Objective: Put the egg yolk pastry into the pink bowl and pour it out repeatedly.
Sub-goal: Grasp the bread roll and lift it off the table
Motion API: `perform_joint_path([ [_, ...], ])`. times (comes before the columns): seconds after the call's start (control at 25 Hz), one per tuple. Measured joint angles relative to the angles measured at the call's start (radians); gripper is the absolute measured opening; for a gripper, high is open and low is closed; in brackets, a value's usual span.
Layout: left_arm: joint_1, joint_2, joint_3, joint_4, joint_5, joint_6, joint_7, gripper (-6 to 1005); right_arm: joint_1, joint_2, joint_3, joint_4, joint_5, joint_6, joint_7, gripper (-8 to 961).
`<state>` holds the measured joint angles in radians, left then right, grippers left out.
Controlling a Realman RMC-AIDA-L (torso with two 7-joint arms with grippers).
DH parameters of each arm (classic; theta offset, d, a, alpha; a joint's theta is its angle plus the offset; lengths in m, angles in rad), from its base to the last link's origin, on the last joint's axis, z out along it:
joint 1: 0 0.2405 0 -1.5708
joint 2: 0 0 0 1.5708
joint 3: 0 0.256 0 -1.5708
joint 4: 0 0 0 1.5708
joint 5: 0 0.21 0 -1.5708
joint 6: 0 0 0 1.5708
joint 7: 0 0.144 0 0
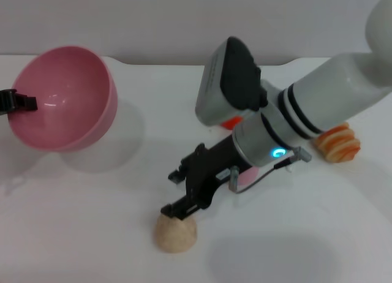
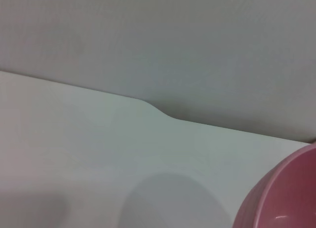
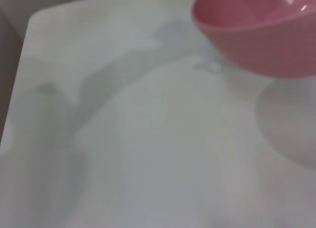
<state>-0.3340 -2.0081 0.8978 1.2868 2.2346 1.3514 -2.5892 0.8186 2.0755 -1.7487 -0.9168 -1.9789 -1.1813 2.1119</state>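
Note:
The pink bowl (image 1: pixel 64 99) is held up off the white table at the far left, tilted with its empty inside facing me. My left gripper (image 1: pixel 15 101) is shut on its rim. The bowl also shows in the left wrist view (image 2: pixel 289 198) and in the right wrist view (image 3: pixel 256 35). The egg yolk pastry (image 1: pixel 176 234), a pale beige bun, lies on the table near the front edge. My right gripper (image 1: pixel 175 192) is open just above it, with its lower finger close over the pastry's top.
An orange-striped bread roll (image 1: pixel 339 142) lies at the right behind my right arm. A mauve-pink dome (image 1: pixel 248 177) and a red-orange item (image 1: pixel 231 121) are partly hidden by the right wrist. The table's back edge meets a grey wall (image 1: pixel 159 26).

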Motion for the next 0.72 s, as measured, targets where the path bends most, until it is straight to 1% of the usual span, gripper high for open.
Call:
perform_joint_path([
  [0.36,-0.013,-0.01,-0.002,0.002,0.0,0.0,0.005,3,0.009,0.007,-0.16,0.01,-0.001,0.036,0.04,693],
  [0.56,-0.016,-0.011,0.005,0.002,0.0,0.0,0.006,5,0.009,0.009,-0.213,0.047,0.0,0.117,0.059,691],
  [0.72,-0.018,-0.012,0.006,0.002,0.0,-0.001,0.008,6,0.001,0.013,-0.274,0.056,0.005,0.192,0.059,689],
])
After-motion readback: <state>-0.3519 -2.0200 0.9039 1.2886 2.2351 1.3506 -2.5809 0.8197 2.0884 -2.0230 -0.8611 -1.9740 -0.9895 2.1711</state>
